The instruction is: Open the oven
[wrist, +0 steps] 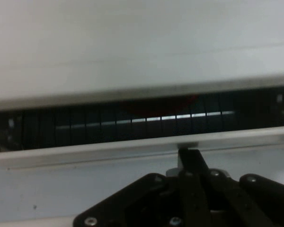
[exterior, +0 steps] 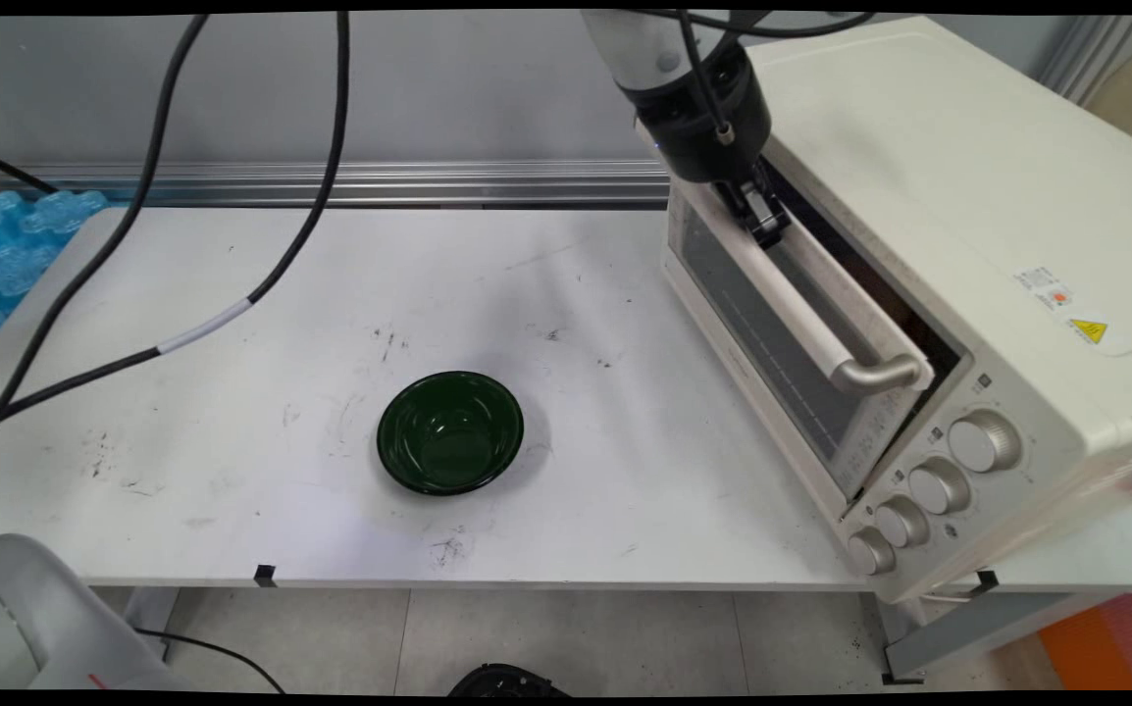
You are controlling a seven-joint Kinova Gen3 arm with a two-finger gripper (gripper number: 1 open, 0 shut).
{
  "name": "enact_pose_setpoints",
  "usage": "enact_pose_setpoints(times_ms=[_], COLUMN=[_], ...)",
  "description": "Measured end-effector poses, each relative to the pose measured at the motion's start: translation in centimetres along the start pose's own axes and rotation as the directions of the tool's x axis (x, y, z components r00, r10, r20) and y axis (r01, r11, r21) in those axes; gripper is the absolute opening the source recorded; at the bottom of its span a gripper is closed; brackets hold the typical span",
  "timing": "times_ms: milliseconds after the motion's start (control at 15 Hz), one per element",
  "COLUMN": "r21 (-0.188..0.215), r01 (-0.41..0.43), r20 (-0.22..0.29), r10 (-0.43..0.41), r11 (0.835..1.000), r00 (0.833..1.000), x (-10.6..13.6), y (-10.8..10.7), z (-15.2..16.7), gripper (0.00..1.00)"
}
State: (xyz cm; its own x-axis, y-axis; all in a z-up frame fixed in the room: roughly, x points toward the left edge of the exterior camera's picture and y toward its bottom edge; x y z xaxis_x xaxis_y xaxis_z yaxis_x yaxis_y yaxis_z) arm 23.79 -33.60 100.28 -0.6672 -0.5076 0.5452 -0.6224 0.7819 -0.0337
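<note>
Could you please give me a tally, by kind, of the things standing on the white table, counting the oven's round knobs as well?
Cream-white metal toaster ovens, door ajar, with the black pincer at the door's top edge: 1
Dark green glossy round bowls: 1
Silver round knobs on the oven's front: 4
Total: 2 things on the table, plus 4 knobs.

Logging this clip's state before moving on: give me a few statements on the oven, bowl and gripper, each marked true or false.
1. The gripper is at the top edge of the oven door. True.
2. The oven door is fully shut. False: it is ajar at the top.
3. The green bowl sits inside the oven. False: it stands on the table.
4. The bowl looks empty. True.
</note>
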Motion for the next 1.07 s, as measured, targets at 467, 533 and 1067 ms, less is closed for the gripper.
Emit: enact_pose_setpoints(times_ms=[467, 533, 1067], r21=[-0.005, -0.007, -0.023], r01=[0.023, 0.025, 0.037], r20=[0.041, 0.048, 0.070], r10=[-0.023, -0.025, -0.035], r11=[1.000, 1.000, 0.999], r00=[0.999, 0.999, 0.997], x=[-2.2, -2.7, -5.8], y=[-0.1, -0.1, 0.0], z=[-0.1, -0.2, 0.3], gripper=[0.00, 0.00, 0.00])
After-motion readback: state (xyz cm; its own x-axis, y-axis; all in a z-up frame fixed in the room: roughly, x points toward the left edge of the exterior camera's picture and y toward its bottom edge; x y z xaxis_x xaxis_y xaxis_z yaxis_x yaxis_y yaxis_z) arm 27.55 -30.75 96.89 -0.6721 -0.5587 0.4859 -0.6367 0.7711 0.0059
